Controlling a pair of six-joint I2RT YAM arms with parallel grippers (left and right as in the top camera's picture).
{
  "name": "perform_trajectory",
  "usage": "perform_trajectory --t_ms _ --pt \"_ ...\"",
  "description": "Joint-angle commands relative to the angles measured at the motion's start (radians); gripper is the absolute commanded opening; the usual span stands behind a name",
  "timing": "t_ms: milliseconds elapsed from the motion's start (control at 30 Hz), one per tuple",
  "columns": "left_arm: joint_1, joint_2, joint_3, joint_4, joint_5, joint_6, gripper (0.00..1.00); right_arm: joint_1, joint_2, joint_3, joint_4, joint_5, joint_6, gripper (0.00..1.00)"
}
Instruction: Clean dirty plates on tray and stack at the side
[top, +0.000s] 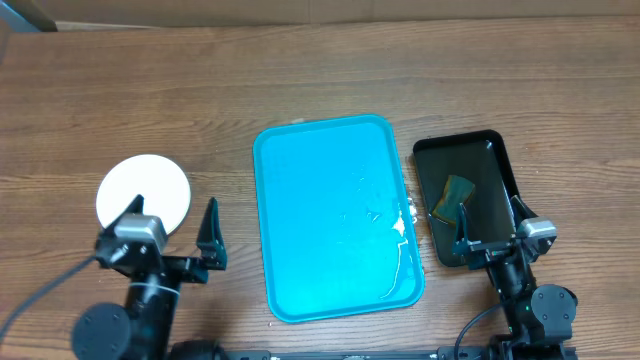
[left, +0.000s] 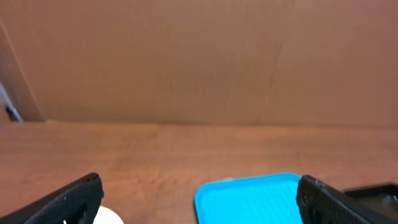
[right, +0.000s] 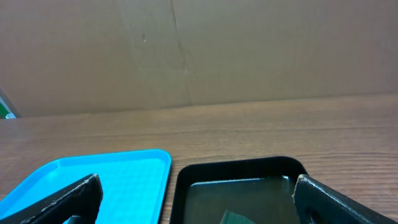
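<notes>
The blue tray (top: 335, 215) lies at the table's middle with no plates on it, only wet streaks and small white specks near its right rim. A round white plate (top: 143, 193) sits on the table left of the tray. I cannot tell whether other plates lie under it, and no pale yellow plate shows. My left gripper (top: 170, 235) is open and empty, just in front and right of the plate. The left wrist view shows the plate's edge (left: 109, 218) and the tray (left: 249, 199). My right gripper (top: 492, 225) is open and empty over the black tray's near end.
A glossy black tray (top: 500, 165) holding water and a green-yellow sponge (top: 455, 195) stands right of the blue tray. It also shows in the right wrist view (right: 236, 167). A brown cardboard wall (left: 199, 62) stands behind the table.
</notes>
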Motion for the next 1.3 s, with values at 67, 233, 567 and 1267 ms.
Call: perform_trajectory --t_ms 67,233,567,1267 --pt "0.006 -0.209 -0.286 0.171 -0.003 -0.048 1.00 -0.004 -0.008 -0.010 0.005 0.002 0.003 1.00" --pt "0.006 -0.257 -0.453 0.294 0.005 -0.079 1.00 -0.004 -0.008 -0.010 0.005 0.002 0.003 1.00" --pt "0.005 -0.260 -0.674 0.539 0.000 -0.084 1.00 -0.004 -0.008 -0.010 0.005 0.002 0.003 1.00" --pt "0.006 -0.253 -0.673 0.416 -0.010 -0.083 1.00 -0.004 -0.008 -0.010 0.005 0.002 0.003 1.00"
